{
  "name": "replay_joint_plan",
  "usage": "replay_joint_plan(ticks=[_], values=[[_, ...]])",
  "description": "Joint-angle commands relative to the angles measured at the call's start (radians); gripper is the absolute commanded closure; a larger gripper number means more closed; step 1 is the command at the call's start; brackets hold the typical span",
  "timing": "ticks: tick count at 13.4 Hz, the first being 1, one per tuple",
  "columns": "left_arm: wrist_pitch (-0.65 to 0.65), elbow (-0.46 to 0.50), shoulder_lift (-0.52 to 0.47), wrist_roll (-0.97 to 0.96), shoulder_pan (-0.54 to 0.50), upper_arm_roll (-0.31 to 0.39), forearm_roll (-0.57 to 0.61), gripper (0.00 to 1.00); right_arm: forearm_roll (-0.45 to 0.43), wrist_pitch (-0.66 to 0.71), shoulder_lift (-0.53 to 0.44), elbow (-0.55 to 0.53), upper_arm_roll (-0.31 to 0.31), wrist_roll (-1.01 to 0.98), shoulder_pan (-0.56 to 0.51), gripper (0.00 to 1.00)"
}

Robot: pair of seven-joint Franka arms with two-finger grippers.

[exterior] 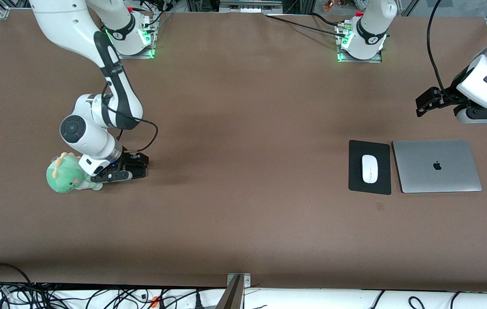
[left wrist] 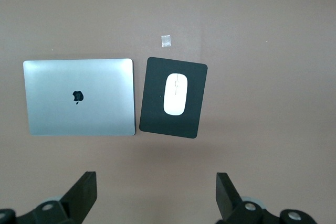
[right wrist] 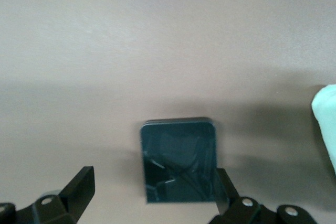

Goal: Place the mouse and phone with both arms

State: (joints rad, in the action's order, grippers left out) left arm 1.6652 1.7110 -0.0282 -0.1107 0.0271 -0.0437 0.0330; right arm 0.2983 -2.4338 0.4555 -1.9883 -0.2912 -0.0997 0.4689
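The white mouse point(exterior: 369, 168) lies on a black mouse pad point(exterior: 369, 146) toward the left arm's end of the table; it also shows in the left wrist view point(left wrist: 175, 94). My left gripper point(exterior: 426, 102) point(left wrist: 156, 182) is open and empty, high over bare table beside the pad and laptop. The black phone point(right wrist: 178, 161) lies flat on the table between the open fingers of my right gripper point(right wrist: 155, 179), close against one finger point(right wrist: 224, 182). In the front view the right gripper point(exterior: 134, 168) is low at the table, and the phone is hidden under it.
A closed silver laptop point(exterior: 436, 165) point(left wrist: 79, 97) lies beside the mouse pad point(left wrist: 152, 103). A green plush dinosaur point(exterior: 65, 174) point(right wrist: 326, 124) sits right beside the right wrist. A small tape patch point(left wrist: 166, 41) marks the table near the pad.
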Motion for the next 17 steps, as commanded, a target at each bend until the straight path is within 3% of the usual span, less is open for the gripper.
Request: replay_joint_plan(ticks=[1, 3, 8, 12, 14, 17], values=[[-0.015, -0.001, -0.010, -0.003, 0.000, -0.004, 0.018, 0.00, 0.004, 0.143, -0.133, 0.000, 0.007, 0.064, -0.003, 0.00], [-0.018, -0.001, -0.010, -0.007, 0.005, -0.007, 0.018, 0.00, -0.023, 0.256, -0.231, 0.006, 0.000, 0.113, -0.003, 0.00], [-0.041, -0.002, -0.013, -0.004, 0.004, -0.005, 0.018, 0.00, -0.211, 0.520, -0.489, 0.035, 0.009, 0.242, -0.004, 0.00], [-0.047, -0.002, -0.013, -0.004, 0.004, -0.005, 0.018, 0.00, -0.214, 0.738, -0.436, 0.251, -0.023, 0.166, -0.024, 0.00], [-0.048, -0.002, -0.013, -0.003, 0.002, -0.004, 0.018, 0.00, -0.199, 0.757, -0.407, 0.302, -0.023, 0.160, -0.053, 0.00], [-0.048, -0.002, -0.013, 0.005, 0.002, -0.005, 0.018, 0.00, -0.197, 0.811, -0.402, 0.324, 0.053, 0.170, -0.145, 0.00]])
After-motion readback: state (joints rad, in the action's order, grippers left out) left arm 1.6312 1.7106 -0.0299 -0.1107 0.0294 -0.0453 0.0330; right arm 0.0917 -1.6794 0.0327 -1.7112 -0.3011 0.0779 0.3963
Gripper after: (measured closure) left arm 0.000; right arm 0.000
